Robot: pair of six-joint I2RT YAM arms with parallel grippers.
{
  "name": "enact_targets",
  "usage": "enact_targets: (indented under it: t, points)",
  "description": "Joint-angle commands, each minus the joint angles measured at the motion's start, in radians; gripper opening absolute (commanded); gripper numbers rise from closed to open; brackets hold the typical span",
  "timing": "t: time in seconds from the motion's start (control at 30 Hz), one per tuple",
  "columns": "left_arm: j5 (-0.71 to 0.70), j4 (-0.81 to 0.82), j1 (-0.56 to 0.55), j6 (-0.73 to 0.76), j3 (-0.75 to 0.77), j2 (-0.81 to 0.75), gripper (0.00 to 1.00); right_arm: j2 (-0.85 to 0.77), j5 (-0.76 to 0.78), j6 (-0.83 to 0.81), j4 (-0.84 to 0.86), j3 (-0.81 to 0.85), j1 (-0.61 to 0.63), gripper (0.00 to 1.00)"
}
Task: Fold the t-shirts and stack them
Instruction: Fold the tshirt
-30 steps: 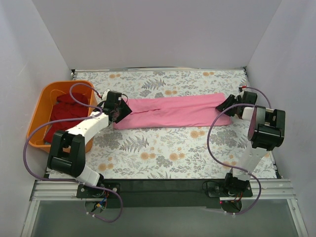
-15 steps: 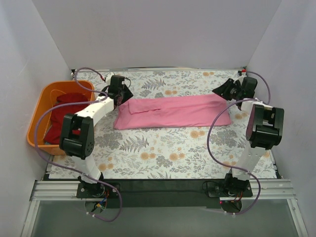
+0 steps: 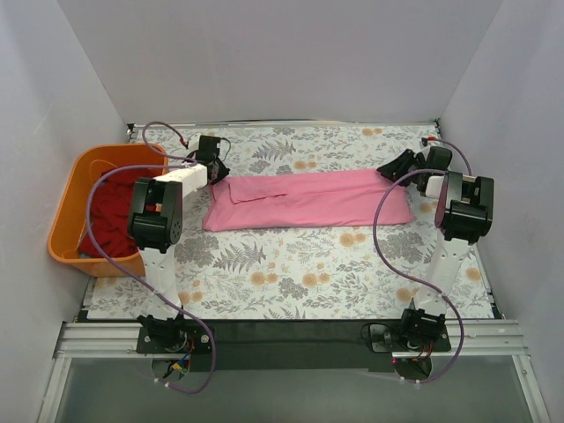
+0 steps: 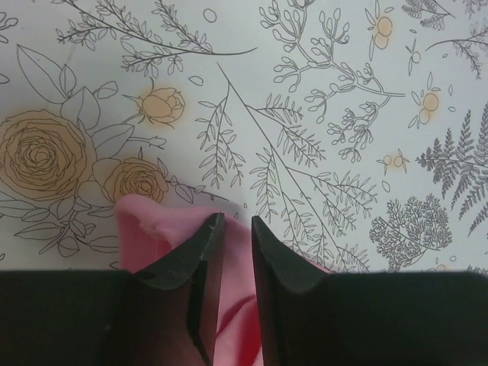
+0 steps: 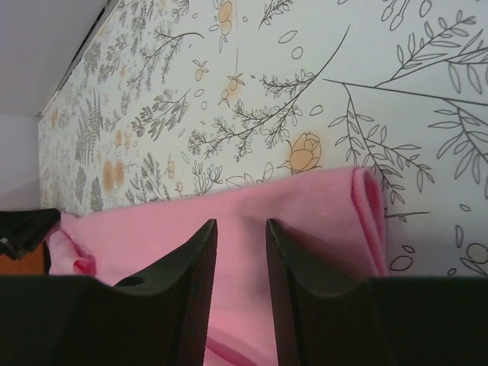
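Toward the far edge of the desk (image 3: 291, 264), we see the pink t-shirt (image 3: 308, 198) lying folded in a long band. Our left fingers (image 4: 200, 248) stand a narrow slit apart over its left end. Our right fingers (image 5: 194, 259) are slightly parted over its right end, and neither pair pinches cloth.

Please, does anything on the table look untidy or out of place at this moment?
Only a little. The bright pink cloth t-shirt lies as a long folded strip on the flower-patterned table, but its left end is rumpled, with a loose flap, while the right end is folded neatly.
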Motion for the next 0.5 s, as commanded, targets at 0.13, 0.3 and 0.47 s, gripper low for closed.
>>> enact_targets:
  t: [0.13,0.3,0.47]
  points:
    - [-0.047,0.063,0.057,-0.009,-0.096,-0.025,0.21,0.049,-0.014,0.054,0.128,-0.028,-0.087,0.34]
    - [-0.021,0.089,0.071,0.015,-0.105,-0.045,0.25,-0.005,-0.024,0.031,0.133,-0.042,-0.099,0.34]
    - [0.042,0.097,0.062,0.05,-0.087,-0.144,0.42,-0.129,-0.01,-0.016,0.088,-0.077,-0.087,0.34]
